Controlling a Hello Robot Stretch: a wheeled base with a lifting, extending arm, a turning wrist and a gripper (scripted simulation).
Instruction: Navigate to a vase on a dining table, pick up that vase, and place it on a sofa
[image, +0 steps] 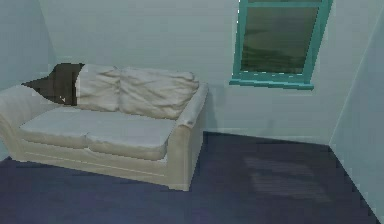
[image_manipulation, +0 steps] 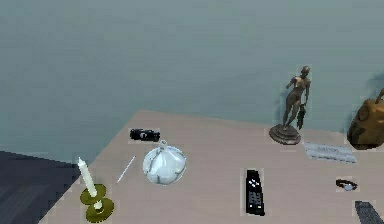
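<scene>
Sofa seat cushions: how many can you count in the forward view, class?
2, on the sofa. One seat cushion lies toward the forward view's left, the other seat cushion right beside it; none seems hidden.

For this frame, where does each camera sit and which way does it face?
Forward view: on the robot, looking ahead and somewhat down at a pale sofa and a teal-framed window.
Arm side view: on the robot's body, looking out sideways over a table with a round white vase, candle, remote and statue.
Shared: both show the dark blue floor and pale wall.
</scene>
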